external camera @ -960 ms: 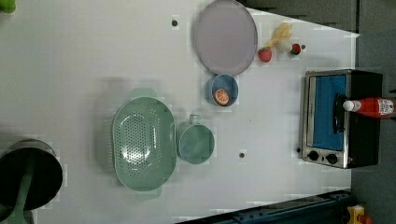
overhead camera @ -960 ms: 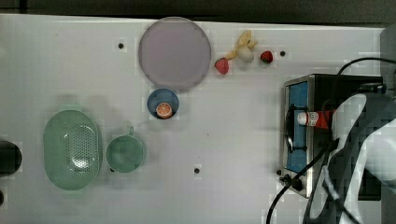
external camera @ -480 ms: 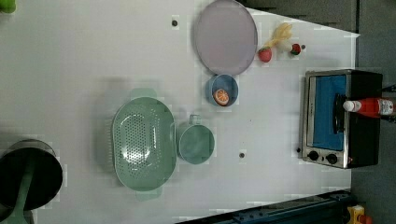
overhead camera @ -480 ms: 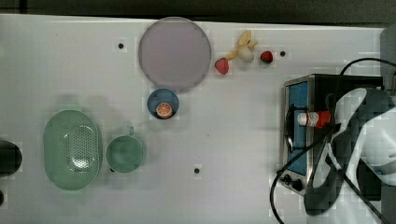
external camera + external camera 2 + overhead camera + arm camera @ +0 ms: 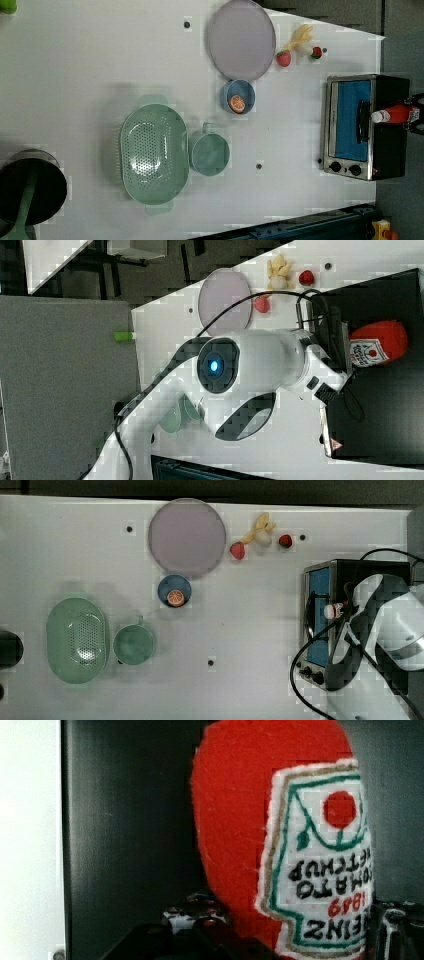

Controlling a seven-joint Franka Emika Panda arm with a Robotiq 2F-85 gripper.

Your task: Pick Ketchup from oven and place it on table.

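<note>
while you look down through the top view, the ketchup (image 5: 334, 611) lies on its side on the black roof of the oven (image 5: 325, 575), at the top view's right edge of the bench (image 5: 240, 645), its white cap pointing toward the oven's glass front. the white arm (image 5: 385, 630) covers most of the bottle there. in the wrist view the red body and white label (image 5: 320, 870) sit right at the pincer (image 5: 280, 942), with dark fingers (image 5: 395, 930) on either side of the bottle; you cannot tell whether they press on it. a black cable (image 5: 305, 655) loops down across the oven's glass front. well apart from the oven lie two strawberries (image 5: 238, 550), a pale toy (image 5: 262, 532), a lilac plate (image 5: 187, 537), a blue bowl with an orange slice (image 5: 175, 591), a green mug (image 5: 133, 644) and a green colander (image 5: 77, 640).
</note>
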